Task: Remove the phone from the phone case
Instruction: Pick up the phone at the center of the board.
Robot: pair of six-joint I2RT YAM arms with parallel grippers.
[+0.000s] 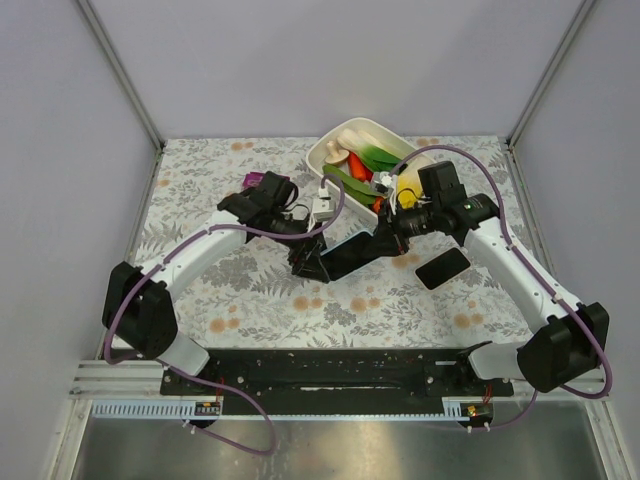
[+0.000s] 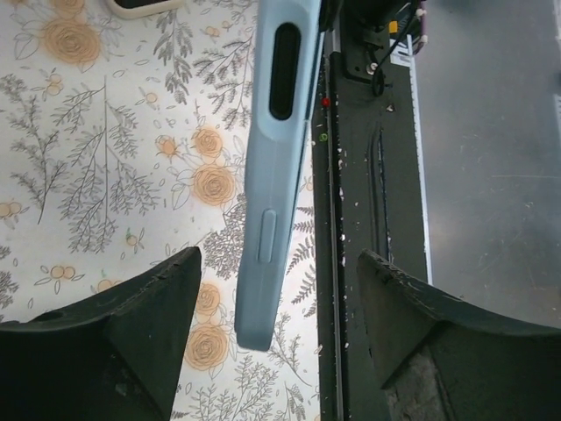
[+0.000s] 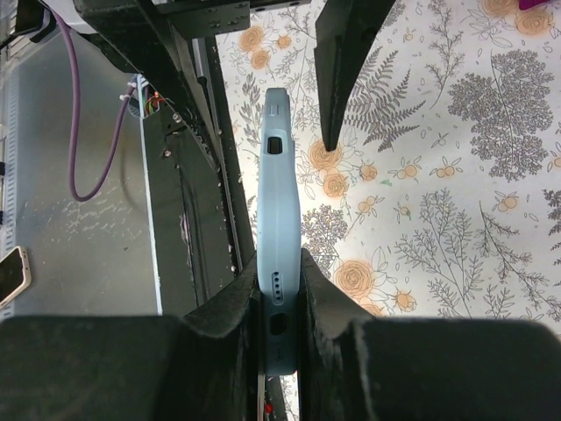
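Note:
The light blue phone case (image 3: 279,175) is held on edge above the table between the two arms; it looks dark in the top view (image 1: 350,252). My right gripper (image 3: 280,254) is shut on one end of it and also shows in the top view (image 1: 398,236). My left gripper (image 2: 279,254) is open, one finger on each side of the case's other end (image 2: 272,175), touching neither side; it shows in the top view (image 1: 303,262). A black phone (image 1: 442,268) lies flat on the table, right of the case and apart from it.
A white dish (image 1: 325,150) of toy vegetables stands at the back centre, just behind the grippers. A small purple object (image 1: 252,180) lies back left. The black base rail (image 1: 320,370) runs along the near edge. The table has a floral cloth (image 1: 250,300).

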